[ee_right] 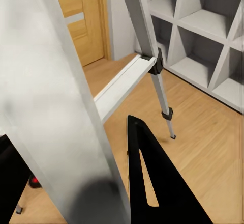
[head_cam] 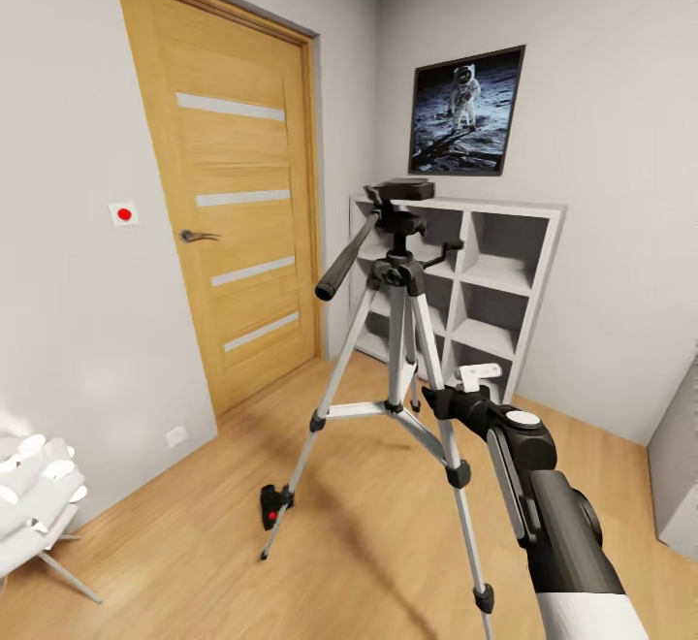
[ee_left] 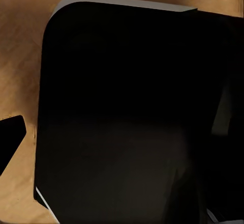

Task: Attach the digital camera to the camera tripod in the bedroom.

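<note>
Head view has one camera tripod (head_cam: 402,330) standing on the plank floor (head_cam: 242,524), one digital camera (head_cam: 273,505) by its foot, right pincer (head_cam: 448,398) against a leg, can't tell its opening, no readable writing.

Right arm (head_cam: 543,504): white sleeve section at the lowest visible part; glossy black rounded housing above it; grey strip running lengthwise along the black link; round white cap on the wrist joint; small white block beyond it. Right gripper (ee_right: 101,193): one finger (ee_right: 152,183) flat, black, tapering to a point, with a narrow elongated slot. Left wrist view: large dark rounded-corner body panel (ee_left: 127,107) with thin grey edging.
</note>
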You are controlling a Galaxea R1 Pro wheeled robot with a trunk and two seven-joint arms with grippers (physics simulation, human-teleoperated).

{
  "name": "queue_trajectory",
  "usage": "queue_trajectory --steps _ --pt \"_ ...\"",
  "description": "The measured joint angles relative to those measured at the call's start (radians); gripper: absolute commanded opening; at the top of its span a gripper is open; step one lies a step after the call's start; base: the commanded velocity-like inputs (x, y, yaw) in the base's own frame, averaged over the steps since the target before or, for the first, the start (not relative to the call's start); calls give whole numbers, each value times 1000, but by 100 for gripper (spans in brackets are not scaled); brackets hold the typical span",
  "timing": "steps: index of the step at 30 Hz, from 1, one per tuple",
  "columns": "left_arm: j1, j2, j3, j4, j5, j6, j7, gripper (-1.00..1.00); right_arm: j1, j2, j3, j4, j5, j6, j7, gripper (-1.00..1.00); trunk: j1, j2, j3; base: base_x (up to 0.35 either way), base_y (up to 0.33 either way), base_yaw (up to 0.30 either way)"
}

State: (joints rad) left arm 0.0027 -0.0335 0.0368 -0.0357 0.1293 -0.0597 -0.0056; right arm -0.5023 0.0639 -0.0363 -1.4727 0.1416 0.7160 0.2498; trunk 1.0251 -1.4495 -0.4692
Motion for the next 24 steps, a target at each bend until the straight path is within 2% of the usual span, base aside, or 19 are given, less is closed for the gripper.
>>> queue_trajectory --steps 18,24 --pt "0 1 0 0 2 0 0 100 0 0 -1 7 -3 0 -6 -100 0 0 0 -1 -279 0" --pt "0 1 0 0 2 0 0 100 0 0 -5 8 -3 0 -7 -100 0 0 0 -84 -274 0"
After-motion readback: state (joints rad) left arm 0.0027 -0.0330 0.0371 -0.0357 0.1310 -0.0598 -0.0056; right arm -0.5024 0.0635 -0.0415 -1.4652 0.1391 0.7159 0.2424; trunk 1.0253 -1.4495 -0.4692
